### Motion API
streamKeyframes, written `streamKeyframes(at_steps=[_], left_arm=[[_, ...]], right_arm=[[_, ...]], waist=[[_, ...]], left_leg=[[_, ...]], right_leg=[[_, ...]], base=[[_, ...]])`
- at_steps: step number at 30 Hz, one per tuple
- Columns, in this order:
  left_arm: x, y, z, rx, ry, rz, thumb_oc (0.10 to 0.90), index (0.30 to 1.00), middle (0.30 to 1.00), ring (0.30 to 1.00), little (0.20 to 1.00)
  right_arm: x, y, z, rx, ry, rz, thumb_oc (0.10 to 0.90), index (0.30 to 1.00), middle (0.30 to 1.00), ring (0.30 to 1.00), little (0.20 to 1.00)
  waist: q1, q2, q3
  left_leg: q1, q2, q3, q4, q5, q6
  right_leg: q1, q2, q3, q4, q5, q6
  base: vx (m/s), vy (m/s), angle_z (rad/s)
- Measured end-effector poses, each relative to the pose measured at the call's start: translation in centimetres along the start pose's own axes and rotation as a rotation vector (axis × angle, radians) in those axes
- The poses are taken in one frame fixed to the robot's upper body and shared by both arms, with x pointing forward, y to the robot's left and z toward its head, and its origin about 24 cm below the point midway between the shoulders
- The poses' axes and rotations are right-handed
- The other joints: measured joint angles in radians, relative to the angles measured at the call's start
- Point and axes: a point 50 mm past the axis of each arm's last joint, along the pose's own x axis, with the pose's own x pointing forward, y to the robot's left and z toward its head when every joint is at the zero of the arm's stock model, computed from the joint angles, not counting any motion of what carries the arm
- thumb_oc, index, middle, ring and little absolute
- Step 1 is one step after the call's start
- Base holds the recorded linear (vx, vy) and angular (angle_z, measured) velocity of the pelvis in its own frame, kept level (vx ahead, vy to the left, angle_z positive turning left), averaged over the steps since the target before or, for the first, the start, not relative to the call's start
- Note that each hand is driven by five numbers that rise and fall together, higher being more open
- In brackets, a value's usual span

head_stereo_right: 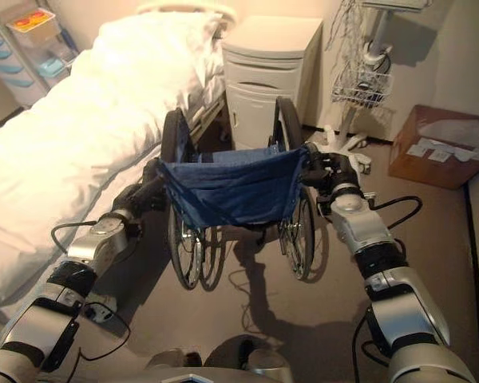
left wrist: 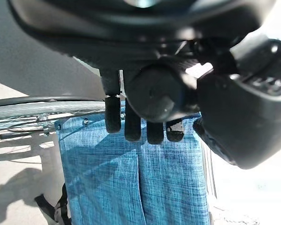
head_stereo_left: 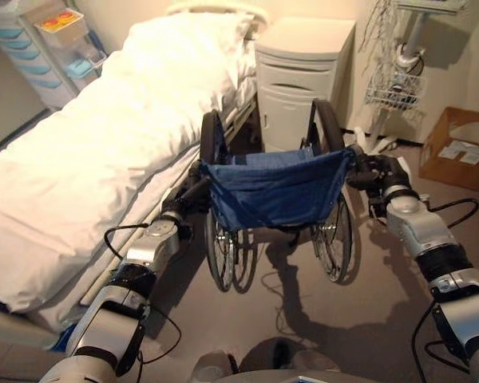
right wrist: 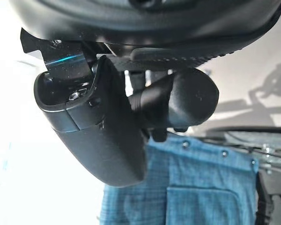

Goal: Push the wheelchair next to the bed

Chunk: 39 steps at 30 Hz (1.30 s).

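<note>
At the centre of the head views stands the wheelchair, seen from behind, its blue cloth back slung between two push handles and its spoked wheels resting on a grey-brown floor. Its left wheel sits just beside the edge of the bed, which fills the left half of the frame under a white quilt, with a pillow toward the upper middle.

From the lower left, the left hand reaches the left push handle; its wrist view shows the fingers curled down over the round black grip, with the blue cloth just past them. From the lower right, the right hand is on the right push handle, and its wrist view shows the thumb and fingers wrapped round that grip, again with the blue cloth behind.

Beyond the wheelchair, in the upper middle, a white bedside cabinet stands against the wall beside the head of the bed. To its right is a white stand with a wire basket hanging on it. At the right edge, a brown cardboard box sits on the floor. In the upper left corner is a drawer unit with pale blue drawers and a tray of coloured items on top.
</note>
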Motion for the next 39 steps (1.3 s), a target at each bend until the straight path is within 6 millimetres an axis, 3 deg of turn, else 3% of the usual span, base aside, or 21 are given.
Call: streamKeyframes(at_steps=[3, 6, 7, 9, 14, 16, 17, 19, 20, 27, 34, 39], left_arm=[[0.0, -0.2, 0.2, 0.001, -0.01, -0.016, 0.4, 0.3, 0.3, 0.3, 0.3], [-0.1, -0.5, 0.3, 0.003, -0.015, -0.037, 0.4, 0.3, 0.3, 0.3, 0.3], [-0.1, -0.8, 0.3, 0.003, -0.015, -0.052, 0.4, 0.3, 0.3, 0.3, 0.3], [-0.1, -1.2, 0.4, 0.001, -0.022, -0.066, 0.4, 0.3, 0.3, 0.3, 0.3], [0.0, -1.4, 1.3, 0.001, -0.046, -0.069, 0.4, 0.3, 0.3, 0.3, 0.3], [0.0, -1.3, 1.4, 0.0, -0.052, -0.063, 0.4, 0.3, 0.3, 0.3, 0.3], [0.0, -1.3, 1.5, -0.001, -0.056, -0.06, 0.4, 0.3, 0.3, 0.3, 0.3], [0.0, -1.3, 1.6, -0.002, -0.061, -0.055, 0.769, 0.853, 0.853, 0.853, 0.853], [0.0, -1.3, 1.6, -0.002, -0.062, -0.051, 0.8, 0.9, 0.9, 0.9, 0.9], [-0.5, -0.6, 1.1, 0.01, -0.076, 0.013, 0.8, 0.9, 0.9, 0.9, 0.9], [-1.9, 1.9, -0.1, 0.052, -0.115, 0.156, 0.8, 0.9, 0.9, 0.9, 0.9], [-2.8, 3.8, 0.3, 0.106, -0.164, 0.276, 0.8, 0.9, 0.9, 0.9, 0.9]], right_arm=[[-0.1, -0.3, -0.6, 0.0, 0.014, -0.016, 0.4, 0.3, 0.3, 0.3, 0.3], [-0.1, -0.6, -0.6, 0.0, 0.014, -0.023, 0.4, 0.3, 0.3, 0.3, 0.3], [-0.1, -1.0, -0.7, -0.006, 0.017, -0.033, 0.4, 0.3, 0.3, 0.3, 0.3], [-0.2, -1.2, -1.2, -0.008, 0.023, -0.039, 0.4, 0.3, 0.3, 0.3, 0.3], [-0.6, -1.8, -1.2, 0.013, 0.004, -0.049, 0.4, 0.3, 0.3, 0.3, 0.3], [-0.6, -1.7, -1.1, 0.016, -0.002, -0.048, 0.8, 0.9, 0.9, 0.9, 0.9], [-0.7, -1.8, -1.0, 0.019, -0.006, -0.048, 0.8, 0.9, 0.9, 0.9, 0.9], [-0.8, -1.9, -1.0, 0.02, -0.012, -0.045, 0.8, 0.9, 0.9, 0.9, 0.9], [-0.8, -1.9, -0.9, 0.018, -0.015, -0.039, 0.8, 0.9, 0.9, 0.9, 0.9], [-2.1, -1.8, -2.0, 0.02, -0.034, 0.088, 0.8, 0.9, 0.9, 0.9, 0.9], [-3.1, -2.5, -3.0, 0.082, -0.035, 0.08, 0.8, 0.9, 0.9, 0.9, 0.9], [-3.4, -3.3, -3.3, 0.057, -0.041, 0.041, 0.8, 0.9, 0.9, 0.9, 0.9]], waist=[[0.006, 0.004, -0.001], [0.003, 0.015, -0.008], [-0.004, 0.034, -0.018], [-0.008, 0.043, -0.026], [-0.03, 0.042, -0.027], [-0.032, 0.041, -0.028], [-0.033, 0.041, -0.028], [-0.034, 0.041, -0.028], [-0.034, 0.041, -0.028], [-0.031, 0.042, -0.028], [-0.023, 0.041, -0.028], [-0.018, 0.04, -0.027]], left_leg=[[-0.011, -0.007, 0.002, -0.073, 0.089, 0.023], [0.03, -0.025, 0.005, -0.108, 0.092, 0.028], [0.088, -0.033, 0.005, -0.14, 0.112, 0.052], [0.135, -0.05, 0.0, -0.187, 0.174, 0.12], [0.157, -0.087, 0.004, -0.24, 0.181, 0.142], [0.159, -0.095, 0.003, -0.245, 0.18, 0.143], [0.157, -0.098, 0.003, -0.245, 0.18, 0.143], [0.156, -0.101, 0.003, -0.245, 0.178, 0.144], [0.156, -0.101, 0.003, -0.245, 0.178, 0.144], [0.155, -0.089, -0.013, -0.246, 0.178, 0.144], [0.151, -0.088, -0.029, -0.253, 0.178, 0.144], [0.148, -0.093, -0.044, -0.253, 0.178, 0.144]], right_leg=[[0.019, 0.012, 0.007, -0.008, -0.006, 0.006], [0.016, 0.008, 0.023, -0.004, -0.009, 0.016], [0.015, 0.013, 0.027, 0.0, -0.016, 0.032], [0.007, 0.011, 0.039, 0.019, -0.03, 0.055], [-0.004, -0.026, 0.048, 0.026, -0.041, 0.097], [0.0, -0.033, 0.051, 0.011, -0.034, 0.107], [-0.001, -0.036, 0.052, 0.008, -0.032, 0.11], [0.0, -0.039, 0.052, 0.002, -0.031, 0.112], [0.001, -0.038, 0.051, 0.0, -0.03, 0.113], [0.006, -0.026, 0.046, -0.008, -0.029, 0.112], [0.008, -0.025, 0.032, -0.011, -0.029, 0.112], [0.016, -0.027, 0.018, -0.021, -0.027, 0.11]], base=[[0.16, 0.128, -0.09], [0.1, 0.102, -0.12], [0.12, 0.123, -0.06], [0.1, 0.115, -0.12], [0.05, 0.076, -0.07], [0.02, 0.072, -0.08], [0.01, 0.053, -0.03], [0.02, 0.046, 0.0], [0.02, 0.033, 0.02], [0.0, -0.003, 0.0], [0.0, -0.019, 0.06], [0.0, -0.007, 0.08]])
